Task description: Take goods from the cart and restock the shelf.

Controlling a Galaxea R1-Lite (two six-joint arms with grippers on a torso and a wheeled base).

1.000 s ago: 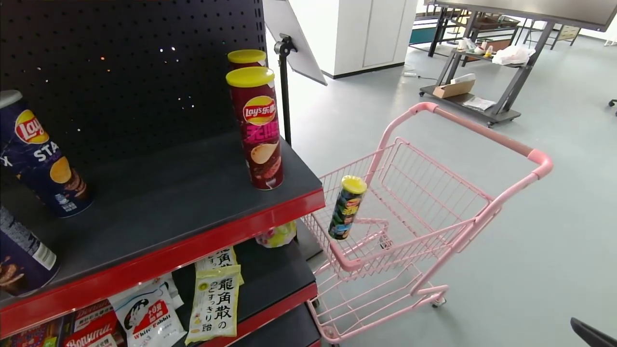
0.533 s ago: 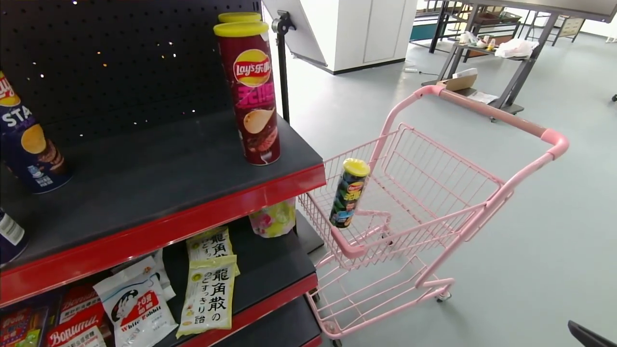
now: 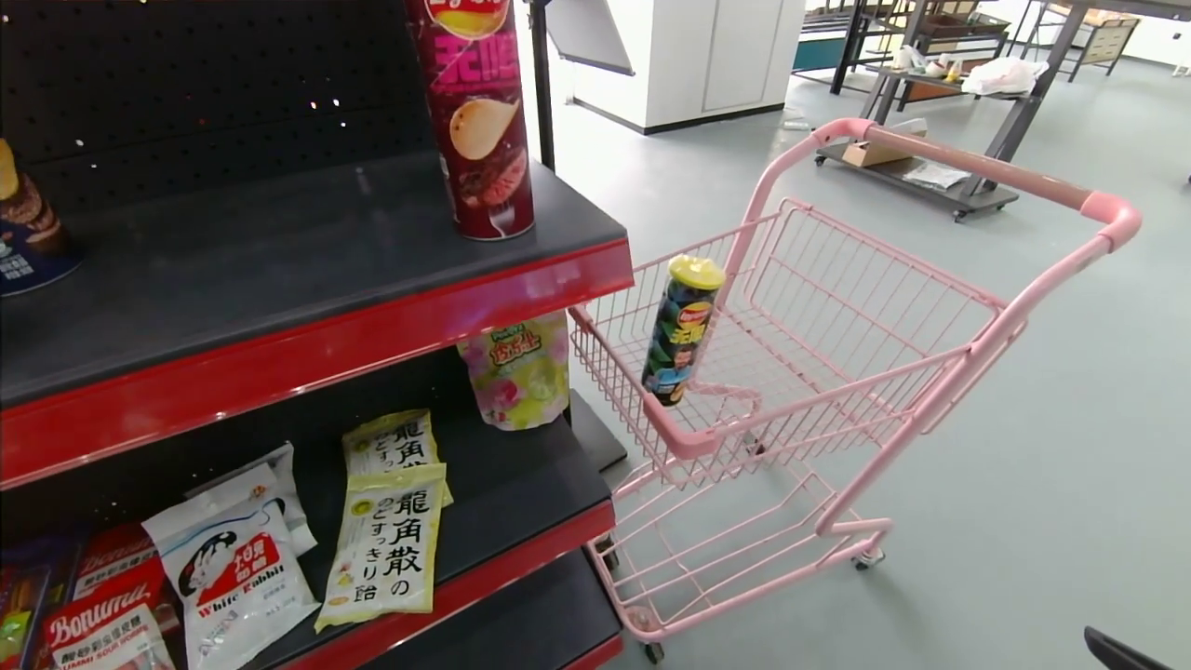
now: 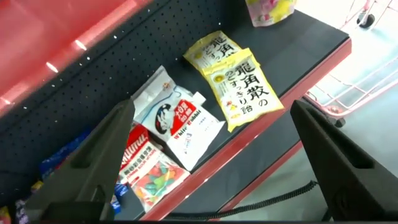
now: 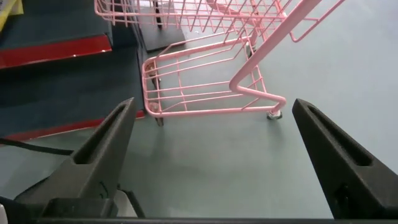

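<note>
A dark chips can with a yellow lid (image 3: 684, 330) stands upright in the near left corner of the pink cart's basket (image 3: 837, 307). The shelf (image 3: 307, 326), black boards with red edges, is left of the cart. A tall red chips can (image 3: 484, 121) stands on its upper board near the right end. My left gripper (image 4: 211, 158) is open over the lower board, above a white candy bag (image 4: 180, 118) and yellow bags (image 4: 245, 93). My right gripper (image 5: 211, 155) is open above the floor, near the cart's lower rack (image 5: 199, 93). Nothing is between either pair of fingers.
A blue can (image 3: 23, 233) stands at the upper board's far left. The lower board holds yellow bags (image 3: 386, 544), a white bag (image 3: 233, 577), red packs (image 3: 102, 619) and a flowery pouch (image 3: 521, 368). Tables and a trolley (image 3: 930, 177) stand far behind the cart.
The head camera has tilted down, so shelf and cart sit higher in the picture and more of the lower board shows. The cans and the cart have not moved.
</note>
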